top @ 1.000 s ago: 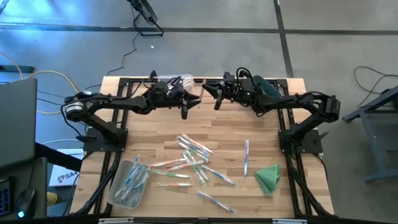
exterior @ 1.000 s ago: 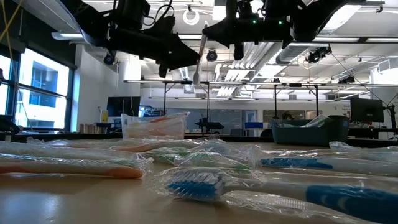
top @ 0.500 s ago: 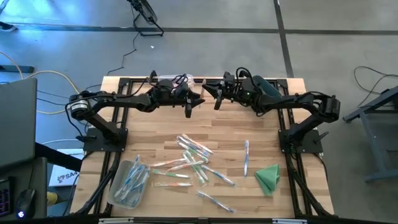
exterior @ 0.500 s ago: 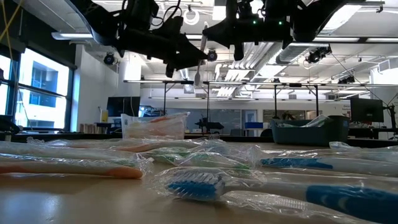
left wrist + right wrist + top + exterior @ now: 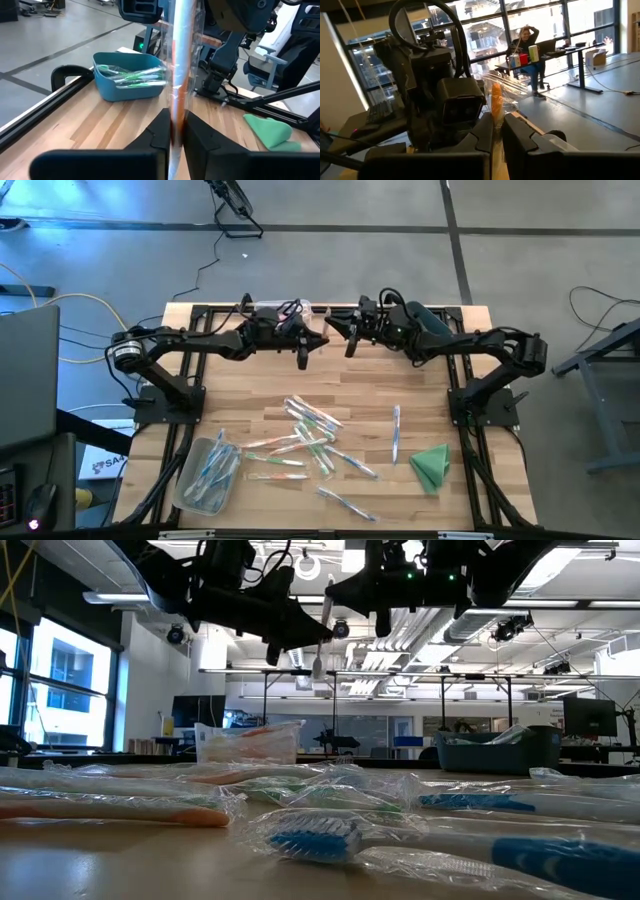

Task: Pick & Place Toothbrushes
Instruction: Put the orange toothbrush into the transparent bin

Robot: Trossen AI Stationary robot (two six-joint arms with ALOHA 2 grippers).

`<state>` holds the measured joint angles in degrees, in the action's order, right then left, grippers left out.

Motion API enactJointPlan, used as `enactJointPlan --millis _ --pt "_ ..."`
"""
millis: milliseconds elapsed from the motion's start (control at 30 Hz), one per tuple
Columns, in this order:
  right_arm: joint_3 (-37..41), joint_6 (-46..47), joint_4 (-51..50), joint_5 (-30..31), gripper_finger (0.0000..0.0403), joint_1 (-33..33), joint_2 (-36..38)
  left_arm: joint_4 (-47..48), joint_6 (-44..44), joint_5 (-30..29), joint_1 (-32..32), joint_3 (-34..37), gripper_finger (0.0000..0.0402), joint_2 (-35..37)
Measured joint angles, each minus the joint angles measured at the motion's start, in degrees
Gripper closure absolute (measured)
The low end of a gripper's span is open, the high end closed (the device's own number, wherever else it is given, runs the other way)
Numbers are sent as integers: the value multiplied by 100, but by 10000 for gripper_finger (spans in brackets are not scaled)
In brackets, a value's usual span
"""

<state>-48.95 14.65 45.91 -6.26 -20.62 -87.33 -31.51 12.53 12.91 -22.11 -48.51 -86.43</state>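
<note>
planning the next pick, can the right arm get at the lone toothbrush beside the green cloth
Probably not yet: the right gripper is shut on a wrapped toothbrush that the left gripper also pinches. Otherwise the way down to the lone toothbrush looks unobstructed.

Two dark, cable-draped jointed arms

Gray concrete floor (image 5: 330,270) w/ dark seam lines, cables trailing over it. Wood-plank table (image 5: 260,395) in black rail frame. Open workshop hall beyond: exposed pipes & ducts on ceiling (image 5: 440,625), strip lights, round lamp (image 5: 309,564). Tall windows (image 5: 62,680) at one side; more big windows (image 5: 540,25) w/ daylight, a desk (image 5: 560,52) & a seated person (image 5: 526,47) in front of them. Monitor (image 5: 586,717) at the far side.
</note>
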Motion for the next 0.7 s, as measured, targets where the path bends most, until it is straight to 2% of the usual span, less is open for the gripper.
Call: enactJointPlan --millis 133,300,400,567,700 --pt "0 61 23 -181 364 -1 0 -2 -2 -1 6 0 374 0" --pt "0 556 5 -199 292 2 27 -1 -20 -20 0 0 383 -2" --pt "0 614 -46 -463 245 -43 155 -2 -26 -20 -4 0 383 -2" --pt "4 617 -261 -1043 179 -248 668 137 -28 7 -193 0 383 119" --pt "0 612 -807 -1527 151 -553 1286 431 -105 23 -457 6 383 403"
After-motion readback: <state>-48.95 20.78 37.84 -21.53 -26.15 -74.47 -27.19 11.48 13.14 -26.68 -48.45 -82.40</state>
